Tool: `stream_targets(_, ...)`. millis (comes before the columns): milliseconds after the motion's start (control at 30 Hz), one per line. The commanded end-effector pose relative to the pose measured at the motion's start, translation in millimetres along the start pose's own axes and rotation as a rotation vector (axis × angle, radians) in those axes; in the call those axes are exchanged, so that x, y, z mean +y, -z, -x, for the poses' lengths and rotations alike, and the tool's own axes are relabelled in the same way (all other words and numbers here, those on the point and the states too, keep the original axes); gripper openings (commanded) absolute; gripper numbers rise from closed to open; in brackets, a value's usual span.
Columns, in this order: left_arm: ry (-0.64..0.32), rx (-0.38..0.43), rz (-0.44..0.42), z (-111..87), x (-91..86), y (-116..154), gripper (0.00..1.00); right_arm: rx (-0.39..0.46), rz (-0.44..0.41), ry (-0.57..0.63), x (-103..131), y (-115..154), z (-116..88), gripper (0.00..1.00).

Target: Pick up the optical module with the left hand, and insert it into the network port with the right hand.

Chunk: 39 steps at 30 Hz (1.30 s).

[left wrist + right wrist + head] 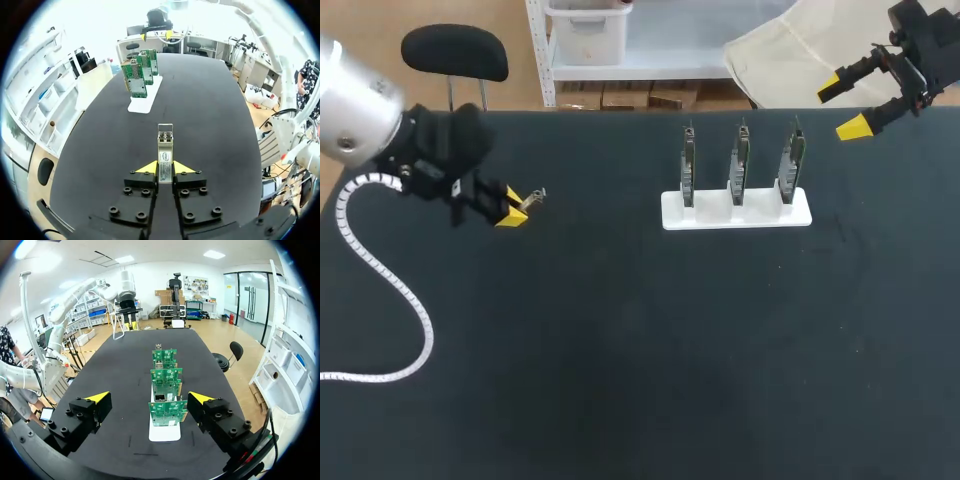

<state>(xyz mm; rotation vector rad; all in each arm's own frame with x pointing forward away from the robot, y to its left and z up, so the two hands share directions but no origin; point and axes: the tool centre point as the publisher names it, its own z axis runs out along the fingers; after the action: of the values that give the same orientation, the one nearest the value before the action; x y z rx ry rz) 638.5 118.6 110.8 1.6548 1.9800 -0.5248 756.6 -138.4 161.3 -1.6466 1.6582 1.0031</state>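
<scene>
A small silver optical module [165, 150] sticks out ahead of my left gripper [165, 169], which is shut on it; in the head view the module [534, 198] is held above the table's left side by my left gripper [511, 208]. Three green network cards [739, 160] stand upright in a white holder [737, 210] at the middle right. My right gripper [847, 106] hangs open at the far right edge, away from the cards. Seen from its wrist, my right gripper [149, 399] has the row of cards [167, 395] ahead of it, between the wide-spread fingertips [97, 397].
The black table [640, 340] carries only the card holder. A white coiled cable [390, 290] from my left arm loops over the table's left side.
</scene>
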Motion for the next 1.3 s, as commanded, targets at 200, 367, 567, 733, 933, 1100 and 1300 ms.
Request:
stream_targets(200,-0.153,-0.089,0.011,56.6,36.3,-5,0.0,0.0,-0.004,0.001,1,-1,0,1.0)
stream_targets(367,-0.294,-0.174,0.039,116.4,75.1,-5,0.0,0.0,-0.004,0.001,1,-1,0,1.0)
stream_targets(567,-0.4,-0.306,0.056,187.1,104.0,-11,0.0,0.0,-0.004,0.001,1,-1,0,1.0)
stream_targets(733,-0.37,-0.425,0.038,223.9,107.7,-25,0.0,0.0,-0.004,0.001,1,-1,0,1.0)
stream_targets(933,-0.203,-0.558,-0.016,232.2,97.6,-34,0.0,0.0,-0.004,0.001,1,-1,0,1.0)
stream_targets(1100,-0.188,-0.569,0.003,230.4,95.7,-34,0.0,0.0,-0.004,0.001,1,-1,0,1.0)
stream_targets(1300,-0.188,-0.569,0.003,230.4,95.7,-34,0.0,0.0,-0.004,0.001,1,-1,0,1.0)
